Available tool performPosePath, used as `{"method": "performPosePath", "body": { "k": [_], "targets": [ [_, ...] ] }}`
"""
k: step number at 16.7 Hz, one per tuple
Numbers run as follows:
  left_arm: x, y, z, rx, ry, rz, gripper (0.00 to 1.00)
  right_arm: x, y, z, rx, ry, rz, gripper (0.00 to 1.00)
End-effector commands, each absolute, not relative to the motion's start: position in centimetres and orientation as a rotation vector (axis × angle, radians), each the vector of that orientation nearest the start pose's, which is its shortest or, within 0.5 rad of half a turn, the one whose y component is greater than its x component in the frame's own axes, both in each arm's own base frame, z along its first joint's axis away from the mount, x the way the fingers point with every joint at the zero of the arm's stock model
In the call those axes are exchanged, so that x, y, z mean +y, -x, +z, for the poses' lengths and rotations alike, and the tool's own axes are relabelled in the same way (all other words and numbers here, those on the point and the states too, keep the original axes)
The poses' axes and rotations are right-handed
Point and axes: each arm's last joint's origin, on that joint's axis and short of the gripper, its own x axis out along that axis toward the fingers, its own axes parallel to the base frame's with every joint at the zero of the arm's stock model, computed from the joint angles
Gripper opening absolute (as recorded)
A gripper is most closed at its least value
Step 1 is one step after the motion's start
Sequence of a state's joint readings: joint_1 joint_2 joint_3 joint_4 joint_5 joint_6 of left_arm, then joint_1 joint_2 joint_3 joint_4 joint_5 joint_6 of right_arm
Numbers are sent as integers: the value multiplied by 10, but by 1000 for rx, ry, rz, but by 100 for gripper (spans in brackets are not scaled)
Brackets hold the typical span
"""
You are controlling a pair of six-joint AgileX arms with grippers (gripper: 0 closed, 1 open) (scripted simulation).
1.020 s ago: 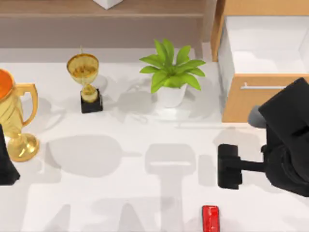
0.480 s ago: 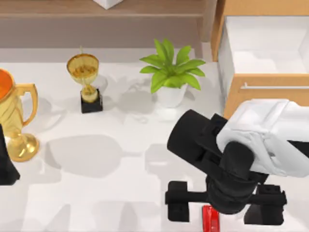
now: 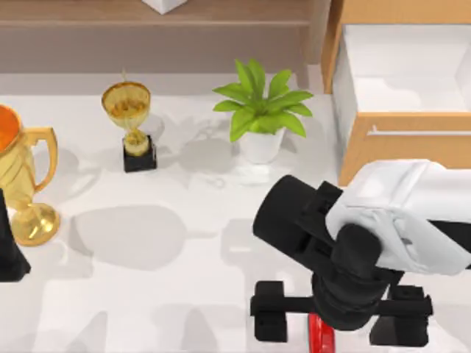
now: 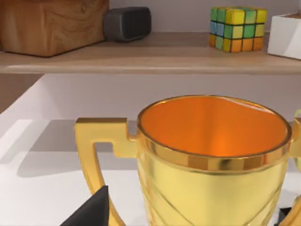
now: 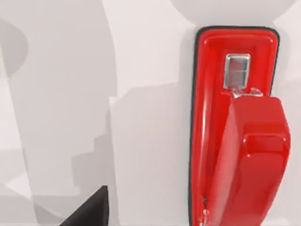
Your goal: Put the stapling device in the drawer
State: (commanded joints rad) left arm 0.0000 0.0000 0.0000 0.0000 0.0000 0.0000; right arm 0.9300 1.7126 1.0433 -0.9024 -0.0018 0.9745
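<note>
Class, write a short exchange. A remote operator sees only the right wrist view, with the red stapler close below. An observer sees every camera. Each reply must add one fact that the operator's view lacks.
Observer: From the top view, your right gripper hangs open over the red stapler, with a finger on each side.
Operator: Is the drawer ready?
Observer: Yes. The wooden drawer at the table's far right is pulled out, its white inside showing.
Operator: And the other arm?
Observer: The left gripper is parked at the table's left edge, beside the large gold trophy.
</note>
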Motion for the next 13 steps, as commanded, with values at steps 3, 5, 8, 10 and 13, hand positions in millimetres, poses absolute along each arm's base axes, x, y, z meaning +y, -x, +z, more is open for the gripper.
{"method": "performPosePath", "body": {
  "k": [3, 5, 8, 10, 13],
  "targets": [
    [-1, -106, 160, 0, 0, 0, 100, 237, -174, 133, 1565, -42, -25, 100],
    [-1, -106, 160, 0, 0, 0, 100, 236, -173, 121, 1569, -37, -29, 100],
    [-1, -106, 160, 0, 0, 0, 100, 236, -173, 119, 1571, -36, -31, 100],
    [-1, -106, 160, 0, 0, 0, 100, 236, -173, 119, 1571, -36, -31, 92],
    [-1, -106, 160, 0, 0, 0, 100, 236, -173, 119, 1571, -36, -31, 70]
  ]
}}
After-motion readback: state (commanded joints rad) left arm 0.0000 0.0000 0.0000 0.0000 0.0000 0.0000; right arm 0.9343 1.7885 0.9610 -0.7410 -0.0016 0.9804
